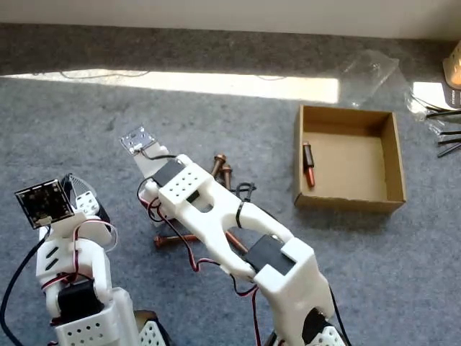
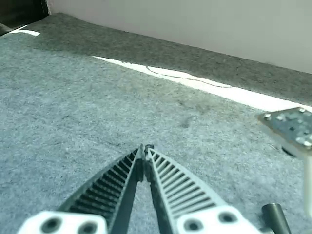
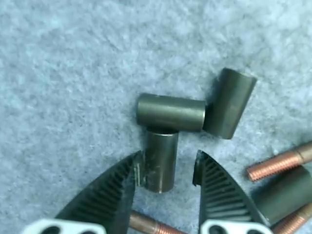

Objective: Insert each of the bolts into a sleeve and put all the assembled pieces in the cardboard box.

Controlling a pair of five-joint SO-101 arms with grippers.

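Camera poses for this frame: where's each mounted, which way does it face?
High view: fixed overhead, looking down at table, cardboard box, left arm, right arm.
Left wrist view: on left arm, facing along the table toward a wall; left end effector shut.
Right wrist view: on right arm, facing down at sleeves; right end effector open around one.
Shared: high and right wrist views both show bolts.

right arm (image 1: 238, 223): stretched low and long from base, running diagonally away from it, wrist ending well left of cardboard box (image 1: 353, 162) in high view
right gripper (image 3: 168, 158): pointing straight down, jaws apart
left arm (image 1: 72, 267): farther left of cardboard box than right arm, folded upright over own base, wrist raised
left gripper (image 2: 145, 147): jaws closed, ribbed fingertips touching, aimed forward and slightly down
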